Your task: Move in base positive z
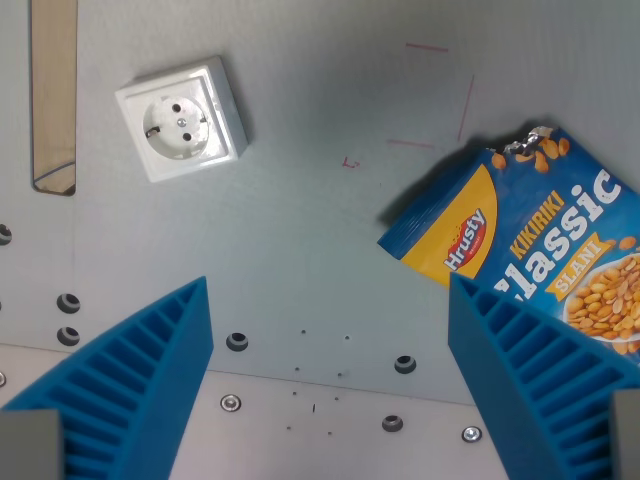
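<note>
The gripper (330, 390) hangs with its two blue ribbed fingers (140, 375) spread wide and nothing between them. The task has no object of its own, only the arm to be lifted straight up from the table (320, 200). I'd say a clean vertical rise is all it needs (no sideways drift toward the peanut bag (520, 240) by the right finger). The grey metal top has screw holes, faint red pen marks, a white wall socket (182, 118) and a wooden strip (54, 90).
</note>
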